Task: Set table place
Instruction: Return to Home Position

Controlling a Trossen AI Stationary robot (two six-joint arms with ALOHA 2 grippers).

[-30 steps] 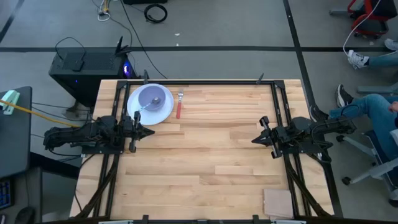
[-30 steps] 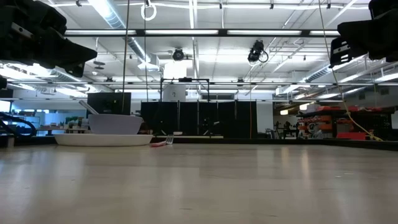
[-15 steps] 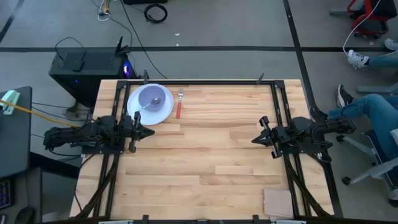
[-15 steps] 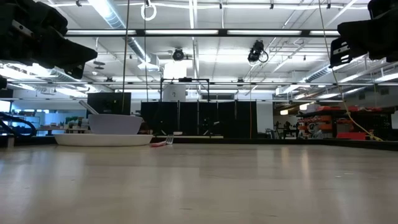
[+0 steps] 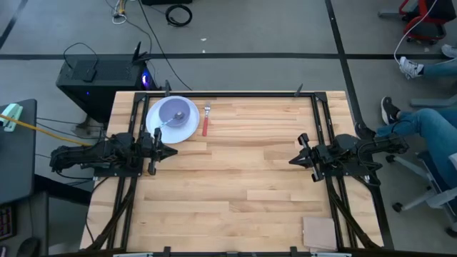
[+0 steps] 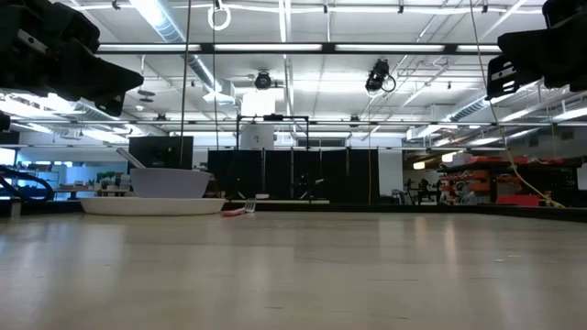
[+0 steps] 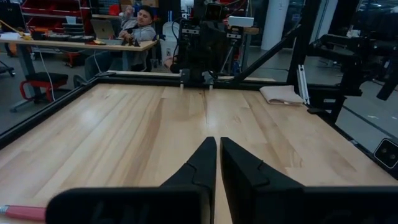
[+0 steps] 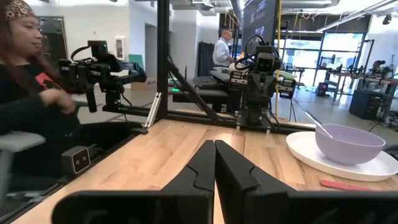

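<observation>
Table place (image 5: pixel 187 121): bowl (image 5: pixel 177 111) holding spoon (image 5: pixel 163 126) on plate (image 5: pixel 188 129), fork (image 5: pixel 206 121) alongside, bench (image 5: pixel 243 178) corner. Left gripper (image 5: pixel 171 151), right gripper (image 5: pixel 293 160) clenched, empty.

I see the table (image 5: pixel 243 193) as smooth pale wood planks with a soft sheen, edged by black metal rails (image 5: pixel 316 114). Ahead of the right gripper (image 8: pixel 214 144) and its matt black fingers (image 8: pixel 196 171), the plate (image 8: pixel 308 154) looks glossy white, the bowl (image 8: pixel 349 142) smooth and matt.
</observation>
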